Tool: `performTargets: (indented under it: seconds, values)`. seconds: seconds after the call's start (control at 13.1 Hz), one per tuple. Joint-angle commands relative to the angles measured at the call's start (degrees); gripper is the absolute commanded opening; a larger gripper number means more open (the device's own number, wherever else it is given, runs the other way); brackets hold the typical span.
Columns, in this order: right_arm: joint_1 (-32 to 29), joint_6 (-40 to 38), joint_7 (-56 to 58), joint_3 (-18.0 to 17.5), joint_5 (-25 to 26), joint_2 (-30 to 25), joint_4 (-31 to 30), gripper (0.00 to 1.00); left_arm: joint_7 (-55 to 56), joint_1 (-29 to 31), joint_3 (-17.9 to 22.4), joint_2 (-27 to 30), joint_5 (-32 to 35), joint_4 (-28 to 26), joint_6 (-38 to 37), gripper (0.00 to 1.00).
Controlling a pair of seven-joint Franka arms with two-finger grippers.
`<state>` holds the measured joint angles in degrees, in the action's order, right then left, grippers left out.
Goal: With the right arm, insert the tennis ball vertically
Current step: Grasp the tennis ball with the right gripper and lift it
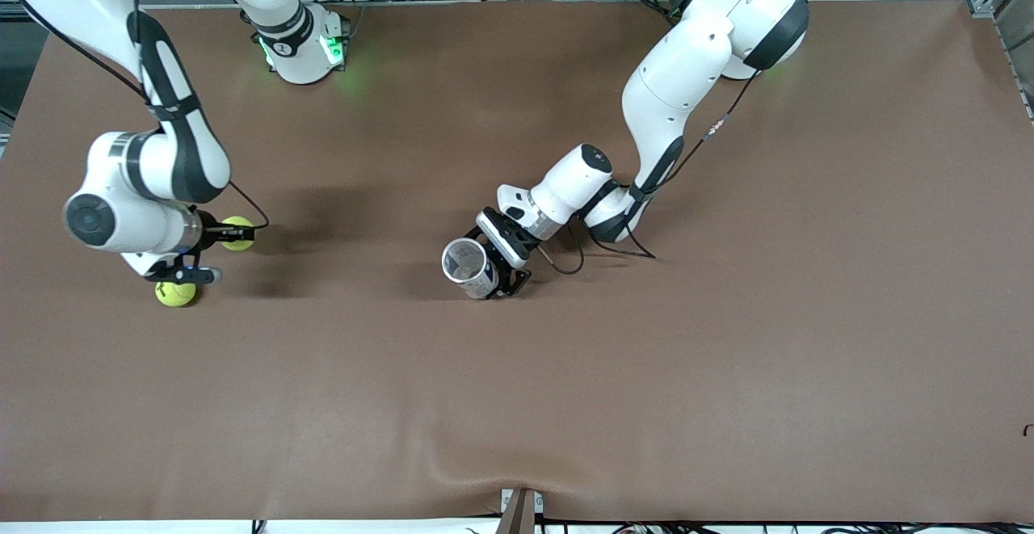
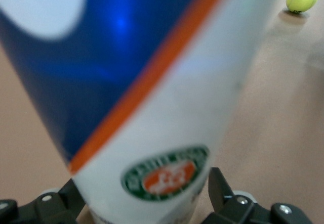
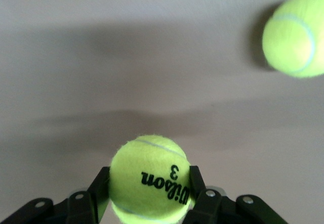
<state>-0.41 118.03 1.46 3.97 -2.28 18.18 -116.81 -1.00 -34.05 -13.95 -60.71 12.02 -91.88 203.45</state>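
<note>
My right gripper (image 1: 182, 279) is pinching a tennis ball (image 1: 174, 295), its fingers (image 3: 196, 183) pressed against the two sides of the ball, as the right wrist view shows with the brand print facing the camera. It hangs low over the table (image 1: 727, 356) at the right arm's end. The ball is already clear of the cloth. Gripping it across the middle from above leaves the underside free, which I judge is what a straight drop into a tube needs. A second tennis ball (image 1: 240, 233) lies loose on the table close beside it, lower in the front view, a spare that is not in play now. My left gripper (image 1: 507, 266) is open around the ball can (image 1: 468, 267) about mid-table, its fingers (image 2: 218, 186) on either side of the can's wall. The can stands roughly upright with its open mouth turned up toward the front camera, perhaps tilted a little. I would close on it for a steady target, so the can does not tip when the ball goes in. The can and the held ball are well apart, so insertion has not begun. Next I would carry the ball over the mouth and lower it straight down.
</note>
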Motion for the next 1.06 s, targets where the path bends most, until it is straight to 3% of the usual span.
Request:
performTargets:
  seconds: [0.0, 0.08, 0.38, 0.53, 0.99]
  values:
    - [0.67, -6.65, -1.01, -0.28, -7.27, -0.25, 6.22, 0.00, -0.32, -0.05, 0.24, 2.43, -0.59, -2.87, 0.46, 1.00]
    - [1.46, -8.94, -2.93, -0.28, -9.74, -0.34, 8.59, 0.00, -0.32, 0.12, 0.24, 3.13, -0.59, -3.91, 0.46, 1.00]
    - [10.75, -13.00, -26.80, -1.07, -10.99, -0.25, 15.02, 0.00, -0.32, 0.39, 0.24, 6.39, -0.59, -8.41, 0.37, 1.00]
    - [13.41, -13.09, -37.52, -2.99, -15.37, -0.25, 17.22, 0.00, -0.32, 0.39, 0.24, 6.39, -0.50, -8.15, 0.37, 1.00]
    - [15.35, -13.35, -65.06, -10.82, -19.16, 0.71, 26.62, 0.00, -0.40, 0.56, 0.32, 6.21, -0.50, -7.53, 0.37, 1.00]
